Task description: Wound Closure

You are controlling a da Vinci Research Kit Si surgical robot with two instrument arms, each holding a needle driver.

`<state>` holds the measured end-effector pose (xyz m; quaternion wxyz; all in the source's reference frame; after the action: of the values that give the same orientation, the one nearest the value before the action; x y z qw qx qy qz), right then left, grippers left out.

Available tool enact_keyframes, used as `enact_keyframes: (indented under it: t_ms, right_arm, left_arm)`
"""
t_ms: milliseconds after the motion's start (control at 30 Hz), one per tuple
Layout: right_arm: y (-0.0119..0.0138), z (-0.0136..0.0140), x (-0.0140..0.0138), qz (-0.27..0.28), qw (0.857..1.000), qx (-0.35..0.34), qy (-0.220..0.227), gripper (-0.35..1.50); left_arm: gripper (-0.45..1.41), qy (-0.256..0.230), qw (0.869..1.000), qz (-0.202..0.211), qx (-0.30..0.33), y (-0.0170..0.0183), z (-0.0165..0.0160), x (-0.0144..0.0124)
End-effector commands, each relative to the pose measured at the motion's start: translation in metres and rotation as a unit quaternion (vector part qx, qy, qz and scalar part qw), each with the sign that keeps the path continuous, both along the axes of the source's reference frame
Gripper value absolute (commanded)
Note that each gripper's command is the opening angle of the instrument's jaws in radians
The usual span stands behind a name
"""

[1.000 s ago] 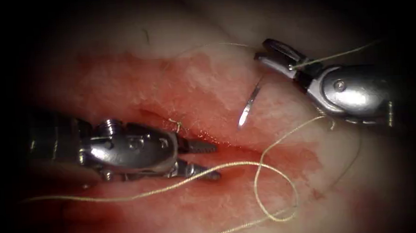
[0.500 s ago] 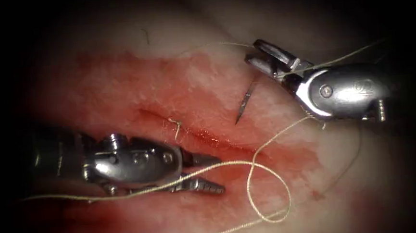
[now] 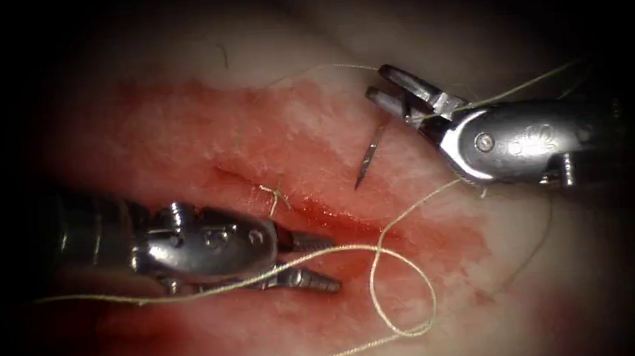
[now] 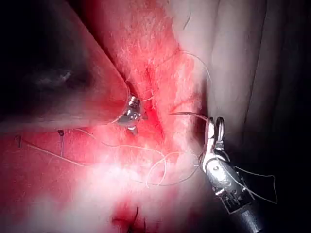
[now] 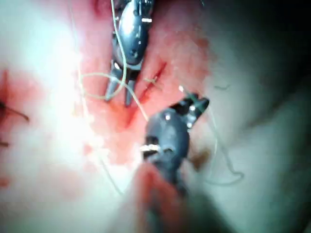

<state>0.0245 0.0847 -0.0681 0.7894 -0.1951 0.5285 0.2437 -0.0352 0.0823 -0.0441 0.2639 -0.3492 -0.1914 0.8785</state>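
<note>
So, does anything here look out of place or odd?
Nothing is damaged. The thread lies in a loose loop right of the cut. The right tool holds the needle, its tip above the tissue. The left tool, jaws open, holds nothing.

Place: I see a surgical practice bench.
Signs: tissue [image 3: 182, 127] with a cut [image 3: 320, 214], thread [image 3: 406, 297], steel needle drivers.

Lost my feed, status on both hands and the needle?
Right hand shut on needle, tip above tissue. Left hand open, empty. Thread looped between.
</note>
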Motion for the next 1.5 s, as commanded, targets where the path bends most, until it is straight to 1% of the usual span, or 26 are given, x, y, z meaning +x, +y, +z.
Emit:
enact_keyframes:
  t_ms: [33,367,567,767,1100,1300,1367,1500]
  right_arm:
    - [0.0,0.0004,0.0009,0.001,1.0,0.0,0.001,-0.35]
    - [-0.0005,0.001,0.0017,-0.006,1.0,0.0,-0.001,-0.35]
    - [-0.0006,0.001,0.0009,-0.009,1.0,-0.006,-0.008,-0.35]
    - [-0.0007,0.001,0.001,-0.018,0.999,-0.016,-0.022,-0.35]
    - [-0.001,0.0015,0.0019,-0.025,0.999,-0.026,-0.029,-0.35]
    - [-0.0021,0.0021,0.0024,-0.033,0.999,-0.024,-0.035,-0.35]
    - [-0.0026,0.0024,0.0025,-0.04,0.998,-0.029,-0.044,-0.35]
    - [-0.0039,0.0036,0.0025,-0.052,0.997,-0.029,-0.051,-0.35]
  left_arm:
    - [0.3,0.0,1.0,0.0,0.0,-0.0004,0.0005,-0.0005]
    - [0.31,-0.001,1.0,0.001,0.001,-0.0002,0.0003,-0.0005]
    - [0.31,-0.001,1.0,0.001,0.002,-0.0002,0.0002,-0.0004]
    - [0.31,-0.001,1.0,0.001,0.002,-0.0002,0.0002,-0.0004]
    - [0.31,-0.001,1.0,0.0,0.002,-0.0002,0.0002,-0.0004]
    - [0.31,-0.001,1.0,0.0,0.002,-0.0001,0.0002,-0.0005]
    - [0.32,-0.001,1.0,0.0,0.002,-0.0001,0.0002,-0.0005]
    - [0.32,-0.001,1.0,0.0,0.002,-0.0001,0.0001,-0.0004]
